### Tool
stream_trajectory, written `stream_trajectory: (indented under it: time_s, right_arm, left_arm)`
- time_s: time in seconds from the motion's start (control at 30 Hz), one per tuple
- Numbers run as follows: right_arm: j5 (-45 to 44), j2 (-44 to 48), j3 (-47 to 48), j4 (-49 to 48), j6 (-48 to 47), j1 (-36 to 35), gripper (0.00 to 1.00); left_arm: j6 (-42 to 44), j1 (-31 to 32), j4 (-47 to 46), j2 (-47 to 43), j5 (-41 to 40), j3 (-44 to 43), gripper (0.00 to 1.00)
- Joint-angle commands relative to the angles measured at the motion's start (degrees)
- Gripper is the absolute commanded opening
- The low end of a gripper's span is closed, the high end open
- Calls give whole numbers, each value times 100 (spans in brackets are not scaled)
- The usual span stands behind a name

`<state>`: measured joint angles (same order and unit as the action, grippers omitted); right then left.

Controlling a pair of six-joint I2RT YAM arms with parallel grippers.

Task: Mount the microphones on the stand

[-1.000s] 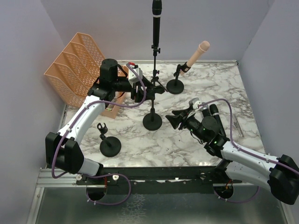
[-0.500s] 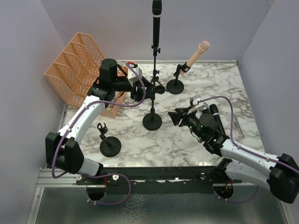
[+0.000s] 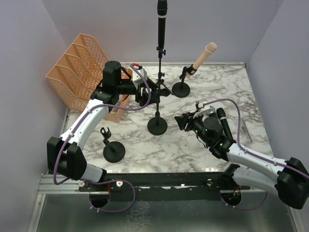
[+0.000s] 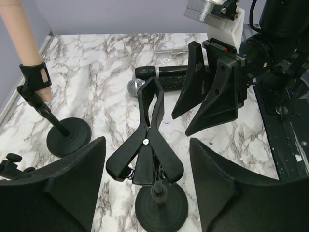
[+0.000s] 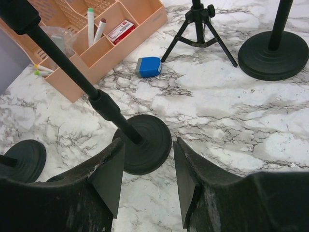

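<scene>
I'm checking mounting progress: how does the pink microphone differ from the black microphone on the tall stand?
The pink microphone leans right in a short round-base stand; the black microphone stands upright on a tall tripod stand. The pink one sits lower than the black one. Both are mounted.

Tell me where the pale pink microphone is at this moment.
In the top view, the pale pink microphone sits clipped in a short stand at the far side, right of the tall tripod stand.

No luck on lettering here: the small red-and-white packet [image 5: 120, 31] in the peach plastic desk organiser [image 5: 120, 55], eleven o'clock in the right wrist view, carries print too blurred to read.
</scene>
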<state>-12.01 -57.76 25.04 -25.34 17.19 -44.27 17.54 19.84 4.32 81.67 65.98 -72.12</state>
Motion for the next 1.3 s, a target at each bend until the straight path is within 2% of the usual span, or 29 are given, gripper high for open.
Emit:
stream_trajectory:
  time_s: [0.0, 0.17, 0.3, 0.57, 0.67, 0.83, 1.0, 1.07, 1.17, 1.27]
  right_arm:
    - [-105, -51, 168, 135, 81, 6, 48]
    - [-61, -66, 159, 100, 109, 6, 49]
    - [-39, -65, 159, 91, 110, 6, 48]
    - [-146, -14, 150, 139, 127, 6, 48]
    - [-251, -54, 182, 204, 142, 6, 48]
    - [-804, -199, 382, 553, 287, 22, 48]
    - [-1609, -448, 791, 1468, 675, 334, 48]
    - [-1594, -542, 974, 1961, 935, 703, 51]
    - [-1463, -643, 1198, 2763, 1165, 1419, 61]
    - [-1678, -873, 1522, 3591, 996, 1800, 70]
  left_arm:
    - [9, -22, -100, -169, -77, 37, 73]
    - [363, -16, 270, -122, -47, -4, 79]
    - [486, -17, 456, -64, -82, -13, 75]
    - [505, -19, 531, -52, -119, -101, 16]
    - [484, -21, 473, -87, -151, -71, 0]
    - [310, -20, 242, -106, -177, -5, 0]
    - [235, -15, 132, -89, -202, 1, 0]
    - [213, -15, 101, -79, -193, 5, 0]
    - [185, -18, 70, -72, -207, 5, 0]
    - [183, -22, 70, -63, -241, 5, 0]
